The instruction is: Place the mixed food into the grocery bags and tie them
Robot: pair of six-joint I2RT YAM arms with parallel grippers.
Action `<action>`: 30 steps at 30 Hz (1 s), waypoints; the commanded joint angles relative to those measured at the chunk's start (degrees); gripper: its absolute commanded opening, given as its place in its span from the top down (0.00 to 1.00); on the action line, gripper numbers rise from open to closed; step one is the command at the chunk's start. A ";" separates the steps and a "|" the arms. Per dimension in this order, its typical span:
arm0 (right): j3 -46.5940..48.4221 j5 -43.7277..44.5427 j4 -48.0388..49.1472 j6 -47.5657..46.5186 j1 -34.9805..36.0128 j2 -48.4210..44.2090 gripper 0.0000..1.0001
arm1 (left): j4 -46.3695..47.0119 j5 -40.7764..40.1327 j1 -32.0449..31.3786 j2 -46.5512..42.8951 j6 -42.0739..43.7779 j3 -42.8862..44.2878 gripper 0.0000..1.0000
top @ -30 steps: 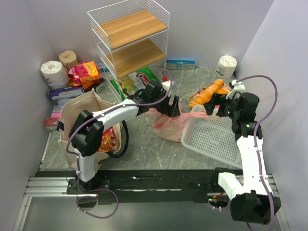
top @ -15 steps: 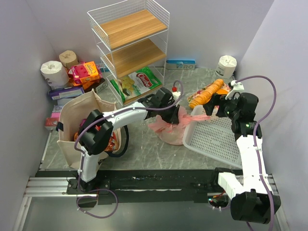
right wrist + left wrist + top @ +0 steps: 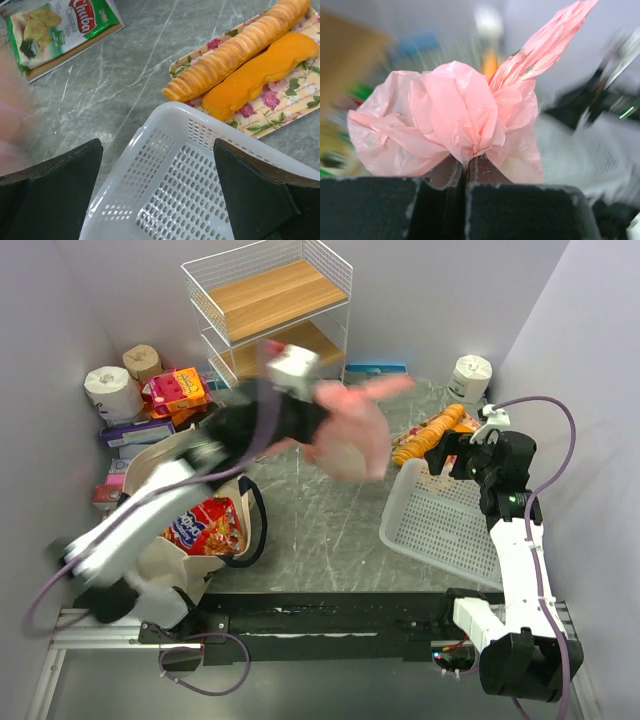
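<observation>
Pink bag [image 3: 450, 110] hung bunched in mid-air above the tabletop [image 3: 320, 530], its gathered neck pinched in the closed left hand [image 3: 465, 172]; whether it was knotted could not be told. The tote [image 3: 160, 455] stood open at the left, untied, a red packet [image 3: 200, 528] in its mouth. The right hand [image 3: 156, 150] gaped empty over the basket [image 3: 170, 107]. Most of the tying looked undone.

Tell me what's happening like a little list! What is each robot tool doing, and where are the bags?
left tool: shut on the pink bag
pink bag: bunched up, held in the air, blurry
right tool: open, holding nothing, above the white basket
tote: open on the left side, red snack packet inside
</observation>
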 commanded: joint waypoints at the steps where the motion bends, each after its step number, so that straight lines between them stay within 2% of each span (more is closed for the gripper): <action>1: -1.30 2.64 5.90 1.63 0.01 0.67 0.01 | -4.67 -16.80 0.00 -16.28 2.06 5.21 0.99; 5: -2.17 2.20 7.22 3.30 0.01 1.20 0.02 | -14.70 -24.54 0.09 -21.03 1.62 11.45 0.99; 8: -2.53 1.58 7.49 3.57 0.01 1.46 0.03 | -18.05 -31.39 0.00 -24.71 0.92 11.03 0.99; 11: -2.44 1.32 7.31 3.57 0.01 1.20 0.03 | -19.63 -35.96 0.09 -28.84 -0.84 6.11 0.99; 14: -3.05 1.14 7.66 3.57 0.01 0.58 0.03 | -20.60 -38.34 0.09 -33.14 -2.51 -3.19 0.99; 15: -3.23 1.14 7.66 3.65 0.01 0.32 0.04 | -20.17 -38.61 0.09 -34.38 -2.86 -9.74 0.99; 17: -3.67 0.62 7.75 3.92 0.01 0.14 0.04 | -17.71 -37.14 0.00 -37.90 -3.91 -16.55 0.99; 18: -3.67 0.62 7.84 4.09 0.01 0.14 0.04 | -16.75 -36.25 0.09 -38.96 -5.57 -21.62 0.99; 20: -3.58 0.18 7.58 4.27 0.01 0.23 0.05 | -17.08 -36.32 0.00 -41.16 -8.91 -25.26 0.99; 21: -3.41 0.09 7.40 4.27 0.01 0.06 0.05 | -18.22 -38.68 0.09 -41.60 -13.80 -27.63 0.99; 24: -3.49 0.26 7.13 3.92 0.01 -0.30 0.05 | -25.42 -44.13 0.00 -43.09 -24.88 -28.36 0.99; 26: -3.85 0.09 7.05 3.92 -0.08 -0.38 0.05 | -30.15 -46.86 0.09 -43.80 -28.33 -27.92 0.99; 28: -4.20 0.00 7.05 4.53 0.01 -0.39 0.05 | -34.21 -52.03 0.09 -44.76 -34.57 -27.74 0.99; 30: -4.46 0.09 7.22 4.97 0.01 -0.82 0.06 | -40.19 -53.82 0.09 -46.34 -41.67 -29.23 0.99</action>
